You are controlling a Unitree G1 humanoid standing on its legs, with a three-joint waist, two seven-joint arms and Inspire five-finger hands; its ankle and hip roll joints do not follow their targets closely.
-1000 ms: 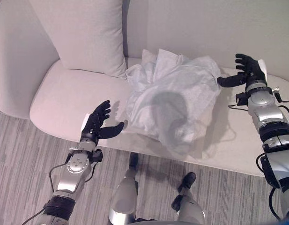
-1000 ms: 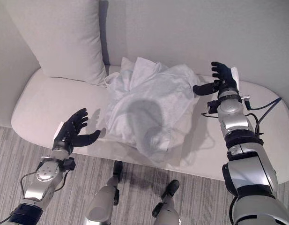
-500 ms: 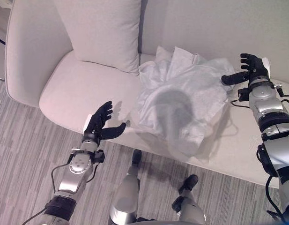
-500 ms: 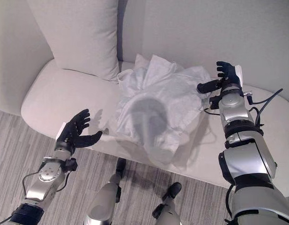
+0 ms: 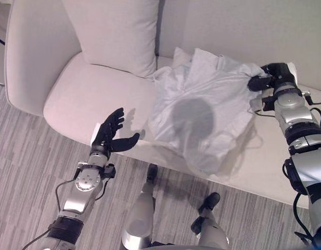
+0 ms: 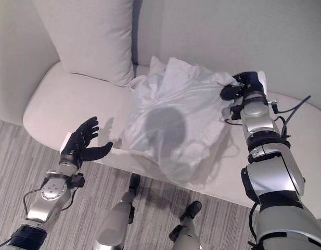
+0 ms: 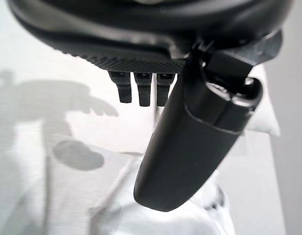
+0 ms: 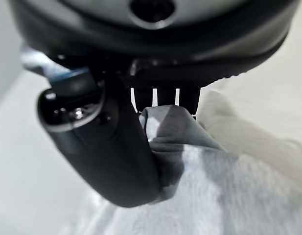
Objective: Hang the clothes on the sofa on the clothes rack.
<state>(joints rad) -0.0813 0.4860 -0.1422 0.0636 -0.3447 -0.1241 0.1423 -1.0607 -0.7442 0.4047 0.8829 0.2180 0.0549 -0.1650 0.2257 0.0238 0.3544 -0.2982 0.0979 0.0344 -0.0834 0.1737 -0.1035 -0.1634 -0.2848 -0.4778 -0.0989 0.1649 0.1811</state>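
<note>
**Right hand pinching the garment on the sofa, left hand open at the front edge**

I see the white garment (image 5: 202,114) lying crumpled on the seat of the sofa (image 5: 77,99), a little right of the seat's middle. Its far folds reach the backrest, and its near part runs down to the seat's front edge, where a fold hangs just over it. A round shadow sits on the middle of the cloth.

My right hand (image 5: 272,75) is at the garment's far right corner, close to the backrest. In the right wrist view I see the thumb (image 8: 109,147) and the fingers closed on a bunched fold of the garment, with the cloth rising between them, so that hand is gripping the fabric. The rest of the garment lies spread on the seat below the hand.

My left hand (image 5: 109,136) is at the sofa's front edge, left of the garment and apart from it. Its fingers are spread and nearly straight, the thumb points toward the cloth, and it holds nothing. In the left wrist view I see the fingertips (image 7: 142,93) straight, with the pale seat and the hand's shadow past them.

A large pale cushion (image 5: 118,31) leans upright against the backrest at the sofa's left end, its lower right corner just beside the garment's far left folds. A grey striped floor (image 5: 25,172) runs along the front of the sofa.
</note>
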